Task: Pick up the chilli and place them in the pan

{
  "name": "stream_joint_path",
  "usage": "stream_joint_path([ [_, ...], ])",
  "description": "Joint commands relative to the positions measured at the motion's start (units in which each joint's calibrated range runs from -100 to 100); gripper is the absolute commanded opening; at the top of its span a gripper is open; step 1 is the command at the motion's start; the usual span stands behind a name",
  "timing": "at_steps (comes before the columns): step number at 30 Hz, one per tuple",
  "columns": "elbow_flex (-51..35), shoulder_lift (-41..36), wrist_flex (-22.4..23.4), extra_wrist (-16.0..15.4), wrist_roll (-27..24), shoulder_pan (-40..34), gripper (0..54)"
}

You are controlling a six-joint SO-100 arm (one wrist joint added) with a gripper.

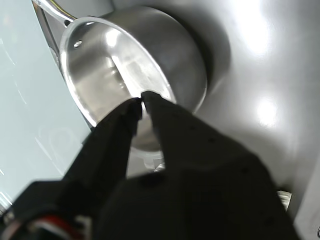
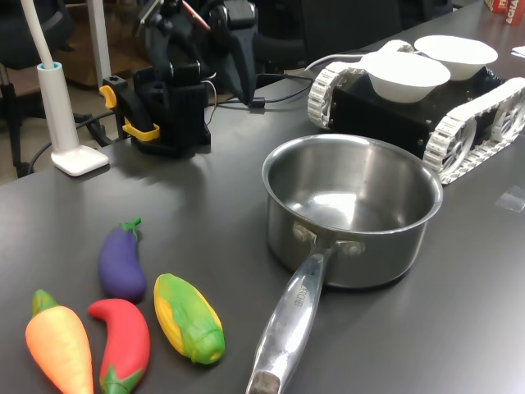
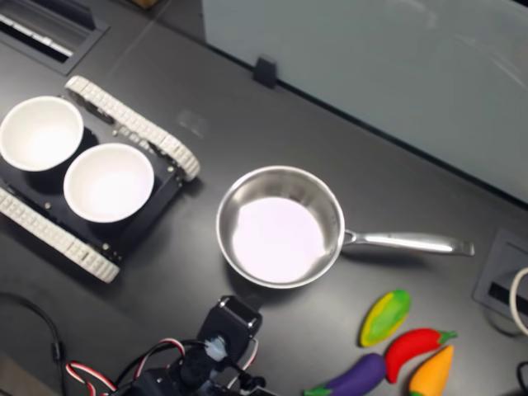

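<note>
The chilli point(image 2: 123, 341) is a glossy red curved pepper lying on the dark table at the first exterior view's lower left, between a carrot and a corn cob. In the second exterior view the chilli point(image 3: 412, 345) lies at the lower right. The steel pan point(image 2: 361, 254) stands empty mid-table, its long handle pointing toward the vegetables; it also shows as the pan point(image 3: 280, 231) and the pan point(image 1: 185, 55). In the wrist view my gripper point(image 1: 141, 100) is shut with its black tips touching and nothing between them, held back from the pan. The arm point(image 3: 227, 334) is far from the chilli.
An orange carrot point(image 2: 59, 349), a purple eggplant point(image 2: 121, 263) and a corn cob point(image 2: 189, 316) lie around the chilli. A tracked vehicle point(image 3: 136, 124) carrying two white bowls point(image 2: 406, 74) stands beyond the pan. A white lamp base point(image 2: 78, 156) sits beside the arm's base point(image 2: 176, 90).
</note>
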Motion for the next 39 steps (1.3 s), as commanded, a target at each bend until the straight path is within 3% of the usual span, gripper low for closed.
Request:
stream_joint_path([
  [1, -7.5, 1.9, 0.7, -1.0, 0.5, 2.2, 0.0],
  [22, -28.3, 13.4, 0.5, -1.7, 1.4, 11.7, 0.0],
  [39, -38.4, 24.6, -4.7, -1.7, 1.4, 20.3, 0.0],
])
